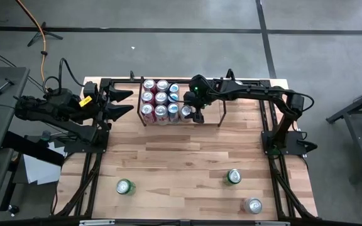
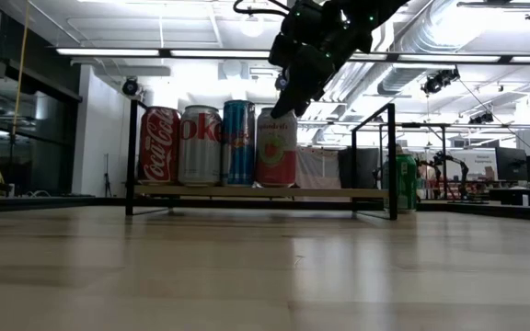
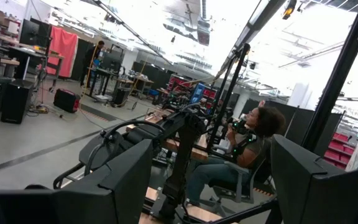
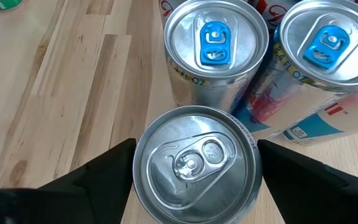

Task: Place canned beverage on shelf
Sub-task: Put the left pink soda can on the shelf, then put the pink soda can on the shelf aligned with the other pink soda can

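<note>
The shelf (image 1: 222, 117) stands at the table's far edge, and several cans (image 1: 159, 100) stand upright on its wood base (image 2: 339, 192). At the right end of that group a pink and green can (image 2: 276, 152) stands on the base, also seen in the high view (image 1: 186, 112) and the right wrist view (image 4: 194, 165). My right gripper (image 4: 196, 155) is at this can's top, with one finger on either side. It shows above the can in the low view (image 2: 288, 103) and in the high view (image 1: 193, 113). My left gripper (image 1: 121, 103) waits open by the table's far left corner, holding nothing. My right gripper pinches the pink and green can between its two fingers (image 4: 104, 174), at the side wall just under the top rim (image 4: 139, 171). The fingers come slanting down from above. The can stands upright with its bottom on the shelf's base, next to the other cans.
Three loose cans stand on the near half of the table: a green one (image 1: 124, 186) at the left, a green one (image 1: 233, 177) at the right and a silver one (image 1: 253, 205) near the front right corner. The shelf's right half (image 2: 375, 147) holds nothing.
</note>
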`<action>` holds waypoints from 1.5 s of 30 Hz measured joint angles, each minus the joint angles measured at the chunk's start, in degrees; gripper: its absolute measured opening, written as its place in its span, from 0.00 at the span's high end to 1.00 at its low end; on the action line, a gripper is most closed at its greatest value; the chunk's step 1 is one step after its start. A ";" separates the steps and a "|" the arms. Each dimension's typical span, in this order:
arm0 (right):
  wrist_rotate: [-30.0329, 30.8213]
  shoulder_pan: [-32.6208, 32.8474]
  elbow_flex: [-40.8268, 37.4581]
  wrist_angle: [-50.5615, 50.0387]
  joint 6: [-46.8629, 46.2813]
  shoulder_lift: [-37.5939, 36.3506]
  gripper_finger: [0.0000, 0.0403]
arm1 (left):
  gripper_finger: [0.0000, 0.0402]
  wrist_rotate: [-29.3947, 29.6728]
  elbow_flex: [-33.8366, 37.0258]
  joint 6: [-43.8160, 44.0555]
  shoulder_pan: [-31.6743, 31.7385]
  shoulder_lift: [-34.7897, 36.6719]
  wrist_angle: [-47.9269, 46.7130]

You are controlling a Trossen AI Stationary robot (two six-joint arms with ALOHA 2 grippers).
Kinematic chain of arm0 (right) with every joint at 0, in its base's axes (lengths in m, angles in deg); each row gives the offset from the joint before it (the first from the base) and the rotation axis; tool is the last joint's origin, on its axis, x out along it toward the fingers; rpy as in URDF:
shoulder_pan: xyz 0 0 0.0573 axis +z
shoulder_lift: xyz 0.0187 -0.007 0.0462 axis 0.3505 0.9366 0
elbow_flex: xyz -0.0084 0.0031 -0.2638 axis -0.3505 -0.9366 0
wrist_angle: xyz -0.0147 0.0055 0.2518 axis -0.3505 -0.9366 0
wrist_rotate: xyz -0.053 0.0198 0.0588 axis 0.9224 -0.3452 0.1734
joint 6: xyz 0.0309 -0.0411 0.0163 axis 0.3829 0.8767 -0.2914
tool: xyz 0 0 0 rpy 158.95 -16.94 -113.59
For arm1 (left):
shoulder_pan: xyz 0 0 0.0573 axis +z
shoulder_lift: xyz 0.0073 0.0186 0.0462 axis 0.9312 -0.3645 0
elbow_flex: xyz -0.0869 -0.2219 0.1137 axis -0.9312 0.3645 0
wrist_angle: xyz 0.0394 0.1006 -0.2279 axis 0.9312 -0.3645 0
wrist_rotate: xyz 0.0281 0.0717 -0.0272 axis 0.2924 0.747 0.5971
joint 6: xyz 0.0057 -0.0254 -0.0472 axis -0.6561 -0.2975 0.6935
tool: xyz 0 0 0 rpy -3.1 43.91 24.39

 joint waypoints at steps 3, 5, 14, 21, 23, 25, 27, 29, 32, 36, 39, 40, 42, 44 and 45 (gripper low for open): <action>-0.04 0.00 0.00 -0.04 0.01 -0.02 0.22 | 0.42 -0.02 0.00 0.00 0.00 0.00 0.00; -0.08 0.00 0.00 0.04 0.02 0.00 0.21 | 0.42 0.00 0.00 0.00 0.00 0.02 0.02; 1.03 -0.06 0.09 -0.02 0.03 -0.02 0.02 | 0.42 0.00 0.00 0.00 0.00 0.00 0.00; 0.95 -0.89 0.09 -2.48 3.33 -0.83 0.02 | 0.42 0.00 0.00 -0.02 0.00 0.02 0.00; 0.92 -1.59 0.43 -4.58 3.93 -1.46 0.02 | 0.42 0.00 0.00 -0.04 0.00 0.02 0.02; 0.90 -2.55 1.50 -7.92 4.93 -2.02 0.02 | 0.42 0.00 0.00 -0.41 0.00 0.01 0.00; 0.94 -3.63 3.54 -11.83 5.94 -2.50 0.02 | 0.42 0.02 0.00 -1.58 0.02 0.00 0.00; 0.92 -4.69 6.10 -16.38 6.07 -3.06 0.02 | 0.42 0.02 0.00 -2.55 0.02 0.02 0.00; 0.90 -6.05 11.38 -23.10 5.23 -3.28 0.02 | 0.42 -0.13 0.00 -4.01 0.02 0.02 -0.08; 0.42 -7.26 18.95 -28.31 -2.72 -3.36 0.02 | 0.42 -0.56 0.00 -8.85 0.02 0.00 -0.53; 0.01 -7.35 23.53 -28.74 -10.83 -3.37 0.02 | 0.42 -0.57 0.02 -13.01 0.02 0.00 -1.23; -0.19 -7.22 24.92 -28.71 -13.14 -3.37 0.02 | 0.42 -0.54 0.27 -14.29 0.02 0.00 -1.23; -1.48 -6.80 27.02 -28.07 -16.37 -3.39 0.02 | 0.42 -0.14 1.18 -16.14 0.03 0.02 -1.26; -2.62 -6.30 28.12 -27.86 -17.25 -3.39 0.02 | 0.42 -0.08 2.16 -16.95 0.04 0.00 -1.31; -2.56 -5.99 28.50 -27.72 -17.37 -3.39 0.02 | 0.42 -0.06 2.46 -16.96 0.05 -0.01 -1.54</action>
